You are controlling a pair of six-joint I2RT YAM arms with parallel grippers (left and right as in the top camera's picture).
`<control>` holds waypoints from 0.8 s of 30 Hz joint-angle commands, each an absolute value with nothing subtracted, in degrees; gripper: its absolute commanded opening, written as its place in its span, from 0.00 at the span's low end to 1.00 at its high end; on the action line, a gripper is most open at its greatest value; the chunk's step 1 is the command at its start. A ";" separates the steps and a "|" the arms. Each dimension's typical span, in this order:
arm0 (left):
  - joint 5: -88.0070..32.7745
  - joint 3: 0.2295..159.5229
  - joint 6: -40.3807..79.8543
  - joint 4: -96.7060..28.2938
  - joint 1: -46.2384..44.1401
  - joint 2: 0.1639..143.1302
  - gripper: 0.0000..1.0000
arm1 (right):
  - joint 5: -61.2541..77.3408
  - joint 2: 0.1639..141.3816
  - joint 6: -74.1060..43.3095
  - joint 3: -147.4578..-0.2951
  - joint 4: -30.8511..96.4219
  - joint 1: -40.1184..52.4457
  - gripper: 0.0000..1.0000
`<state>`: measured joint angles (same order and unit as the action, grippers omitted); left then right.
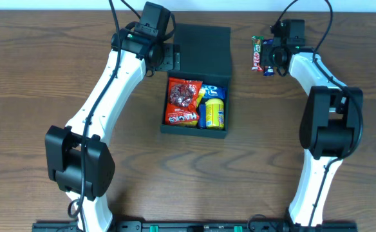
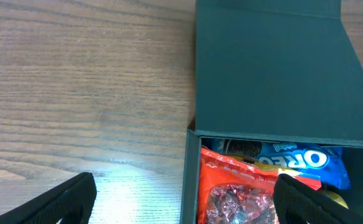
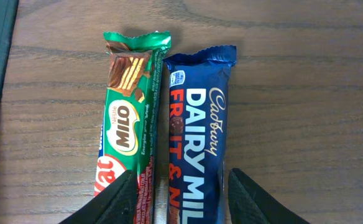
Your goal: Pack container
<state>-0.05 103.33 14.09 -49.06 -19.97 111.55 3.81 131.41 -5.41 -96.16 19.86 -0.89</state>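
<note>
Lid-back container holding snacks, right tool straddling Dairy Milk bar

- We've got the container, dark teal.
- Inside it: red packet, blue Oreo pack, yellow packet.
- Right of it: green Milo bar, navy Dairy Milk bar.

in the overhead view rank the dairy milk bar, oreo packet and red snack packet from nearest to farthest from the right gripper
1. Dairy Milk bar: on the table right at the right gripper, outside the container.
2. Oreo packet: inside the container, on its side facing the right gripper.
3. Red snack packet: inside the container, on its far side.
</note>
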 commanded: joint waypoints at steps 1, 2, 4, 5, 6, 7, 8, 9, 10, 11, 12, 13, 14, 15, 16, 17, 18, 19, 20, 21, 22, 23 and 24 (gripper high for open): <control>-0.49 104.14 13.65 -49.25 -19.90 110.45 0.92 | 2.57 133.58 -7.73 -96.27 20.84 -0.47 0.47; -0.49 104.14 13.65 -49.25 -19.90 110.45 0.92 | 3.40 133.36 -7.68 -96.57 21.26 -0.49 0.47; -0.49 104.14 13.63 -49.25 -19.90 110.45 0.92 | 3.66 132.60 -7.68 -97.06 21.74 -0.49 0.48; -0.49 104.16 13.63 -49.25 -19.90 110.45 0.92 | 3.62 132.11 -7.66 -97.19 21.74 -0.51 0.48; -0.49 104.14 13.65 -49.23 -19.90 110.45 0.92 | 3.16 131.92 -7.66 -97.21 21.61 -0.51 0.48; -0.49 104.14 13.65 -49.21 -19.90 110.45 0.92 | 2.87 131.85 -7.66 -97.32 21.63 -0.60 0.48; -0.49 104.14 13.65 -49.19 -19.88 110.45 0.92 | 2.92 131.85 -7.66 -97.32 21.76 -0.73 0.48; -0.49 104.14 13.65 -49.19 -19.88 110.45 0.92 | 2.96 131.90 -7.66 -97.32 22.17 -0.91 0.48; -0.49 104.14 13.65 -49.19 -19.88 110.45 0.92 | 2.96 131.90 -7.66 -97.32 22.61 -1.13 0.48; -0.49 104.14 13.63 -49.19 -19.90 110.45 0.92 | 2.96 131.92 -7.66 -97.32 22.96 -1.21 0.48; -0.47 104.14 13.63 -49.17 -19.88 110.45 0.92 | 2.96 131.92 -7.64 -97.32 23.03 -1.26 0.47; -0.49 104.14 13.61 -49.12 -19.88 110.45 0.92 | 2.96 131.92 -7.64 -97.32 23.03 -1.26 0.47; -0.49 104.14 13.30 -49.04 -19.88 110.45 0.92 | 2.96 131.92 -7.64 -97.32 23.03 -1.26 0.47; -0.47 104.14 13.21 -49.04 -19.90 110.45 0.92 | 2.94 132.07 -7.64 -97.32 23.00 -1.30 0.47; -0.47 104.14 13.21 -49.04 -19.88 110.45 0.92 | 2.96 132.27 -7.64 -97.32 23.00 -1.32 0.47; -0.47 104.16 13.21 -49.06 -19.88 110.45 0.92 | 2.96 132.35 -7.64 -97.32 23.14 -1.32 0.46; -0.49 104.14 13.21 -49.06 -19.90 110.45 0.92 | 2.94 132.62 -7.64 -97.32 23.16 -1.32 0.46; -0.49 104.14 13.21 -49.06 -19.90 110.45 0.92 | 2.96 132.68 -7.64 -97.32 23.18 -1.32 0.46; -0.49 104.16 13.21 -49.06 -19.88 110.45 0.92 | 2.92 132.81 -7.62 -97.32 23.18 -1.32 0.46; -0.49 104.14 13.21 -49.08 -19.88 110.45 0.92 | 2.87 132.86 -7.60 -97.32 23.22 -1.32 0.46; -0.49 104.14 13.21 -49.08 -19.88 110.45 0.92 | 2.87 132.88 -7.14 -97.32 23.35 -1.32 0.45; -0.49 104.14 13.21 -49.08 -19.88 110.45 0.92 | 2.81 132.92 -6.68 -97.32 23.44 -1.32 0.45; -0.49 104.14 13.21 -49.08 -19.88 110.45 0.92 | 2.79 133.03 -6.48 -97.32 23.57 -1.32 0.45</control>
